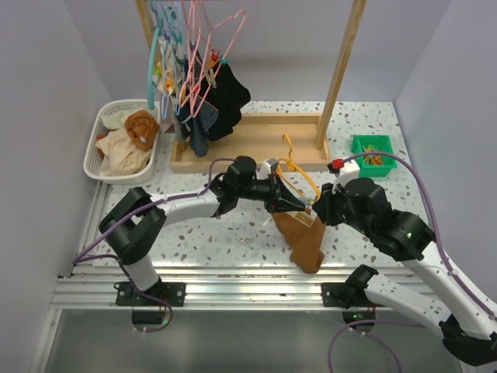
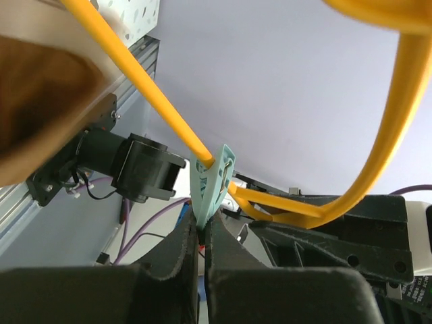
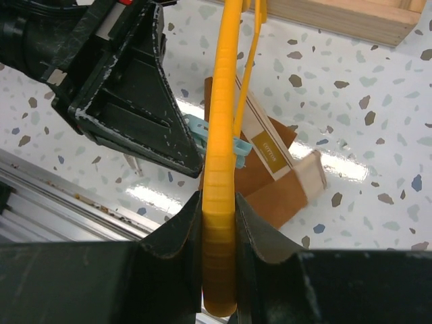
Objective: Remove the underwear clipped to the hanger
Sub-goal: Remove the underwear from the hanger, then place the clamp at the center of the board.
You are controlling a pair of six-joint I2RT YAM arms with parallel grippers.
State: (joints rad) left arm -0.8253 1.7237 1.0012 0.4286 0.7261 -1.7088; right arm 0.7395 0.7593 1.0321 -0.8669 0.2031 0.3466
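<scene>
Your left gripper [image 2: 202, 233] pinches the teal clip [image 2: 210, 183] only at its tip, your right gripper [image 3: 219, 216] clamps the yellow hanger [image 3: 226, 101], and the brown underwear [image 1: 227, 97] hangs from the hanger, so that shallow pinch could let the clip slip free.

Our left arm [image 1: 186, 206] stretches low from its base toward the right, elbow raised near the middle, wrist about level. Our left gripper [image 2: 201, 233] has its fingers pressed together, pinching the tail of a clip [image 2: 212, 179]. Our right arm [image 1: 404, 233] bends in from the right, its wrist turned toward the left one. Our right gripper [image 3: 219, 202] clamps a hanger [image 3: 223, 101] between narrowly parted fingers. The two grippers sit almost tip to tip.
</scene>
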